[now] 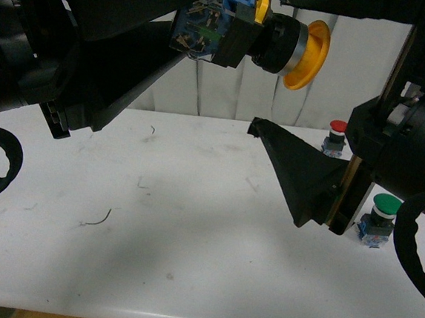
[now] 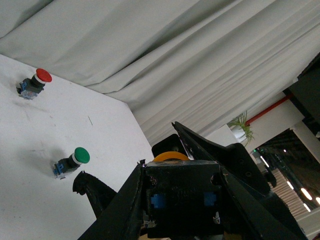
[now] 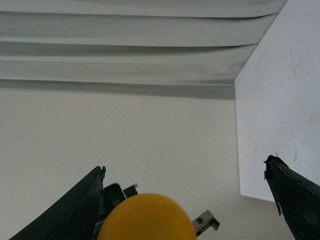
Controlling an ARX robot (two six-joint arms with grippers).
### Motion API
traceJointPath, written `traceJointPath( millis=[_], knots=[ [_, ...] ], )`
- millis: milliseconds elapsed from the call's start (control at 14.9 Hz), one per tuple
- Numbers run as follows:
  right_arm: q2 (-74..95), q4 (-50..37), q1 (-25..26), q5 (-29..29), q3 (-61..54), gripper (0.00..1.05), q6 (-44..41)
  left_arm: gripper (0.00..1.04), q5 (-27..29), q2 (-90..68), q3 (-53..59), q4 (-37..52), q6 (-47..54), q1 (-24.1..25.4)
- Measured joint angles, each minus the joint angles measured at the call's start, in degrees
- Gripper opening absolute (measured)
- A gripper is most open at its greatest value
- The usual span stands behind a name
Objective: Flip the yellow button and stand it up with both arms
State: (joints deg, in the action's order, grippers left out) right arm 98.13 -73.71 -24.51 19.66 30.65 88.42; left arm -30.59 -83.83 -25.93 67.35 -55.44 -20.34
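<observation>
The task looks to be about midway. The small yellow button with a round yellow-orange mushroom cap, silver-black collar and blue-black contact block [image 1: 271, 41] is off the white counter [image 1: 192, 224] and held high in the air. It lies roughly level, with its cap pointing toward the right arm.

The left arm's black wedge-shaped end effector [image 1: 203, 32] is clamped on the contact block. In the left wrist view the block's dark back face with two blue inserts fills the space between the fingers, and only a sliver of the cap shows beyond it.

The right arm's black end effector [image 3: 186, 165] has its fingers spread wide and grips nothing. In the right wrist view the yellow cap sits low between those fingers, touching neither as far as can be seen. The hand-over therefore appears set up but not made.

Judging from this, what remains is the second grip, the release by the left arm, the turn of the button, and setting it upright on the counter.

A small red-capped push button [image 1: 336, 137] and a small green-capped push button [image 1: 380, 218] stand on the counter's right side, well apart from the held button.
</observation>
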Motion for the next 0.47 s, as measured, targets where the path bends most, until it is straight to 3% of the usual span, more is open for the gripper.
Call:
traceJointPath(
  millis=[269, 471],
  knots=[
    [-1.9, 0.1, -2.1, 1.4, 0.2, 0.98, -0.9, 0.36, 0.2, 0.1, 0.1, -1.4, 0.4, -0.2],
    [-2.3, -0.5, -2.1, 1.4, 0.4, 0.70, -2.0, 0.36, 0.4, 1.9, 0.3, -2.2, 0.6, -0.1]
  ],
)
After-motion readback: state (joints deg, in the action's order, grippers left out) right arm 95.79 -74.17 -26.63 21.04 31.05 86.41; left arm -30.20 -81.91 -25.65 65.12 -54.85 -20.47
